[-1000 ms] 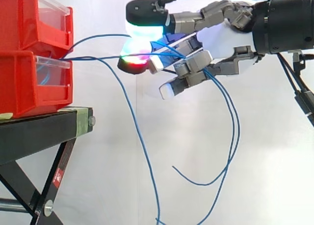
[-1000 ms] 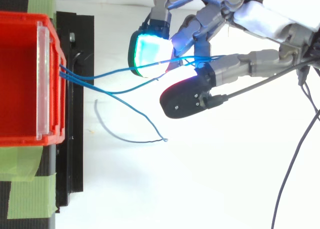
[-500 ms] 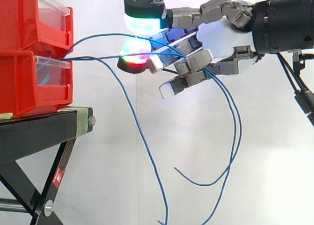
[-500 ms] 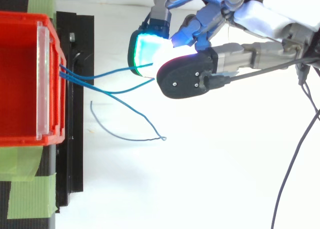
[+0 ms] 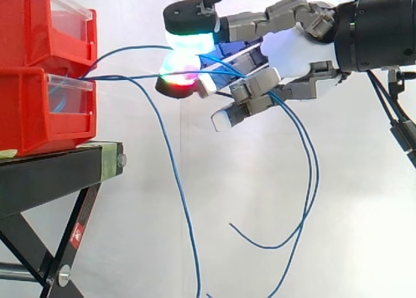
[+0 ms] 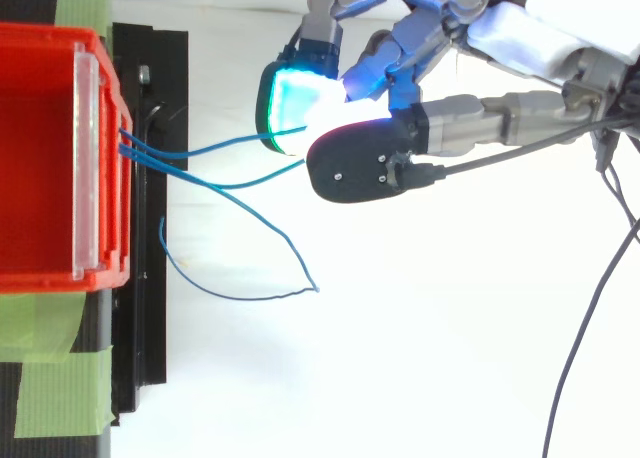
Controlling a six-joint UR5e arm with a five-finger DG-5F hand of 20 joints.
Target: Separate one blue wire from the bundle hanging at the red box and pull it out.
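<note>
Clamped two glowing fingers pad against pad on the blue wires, in the upper middle of the side view. Curled the other fingers just below and to the right, with more blue strands threaded between them. Showed thin, bright blue strands, bent in loose curves. Ran two of them nearly level from the pinch leftward to the red bins, one arching slightly above the other, both entering at the seam between upper and lower bin. Dropped a third from near that seam in a long curve toward the bottom edge of the frame, clear of the fingers. Let two tails hang from the right side of the hand down past the lower middle, one curling up into a free hook. From above, hid the pinch under the dark back of one finger. Fanned the strands out of the bin's front lip at left, one looping toward the lower middle, well apart from the fingers. Stacked the bins on a black stand, with green tape at lower left and a white curtain behind.
</note>
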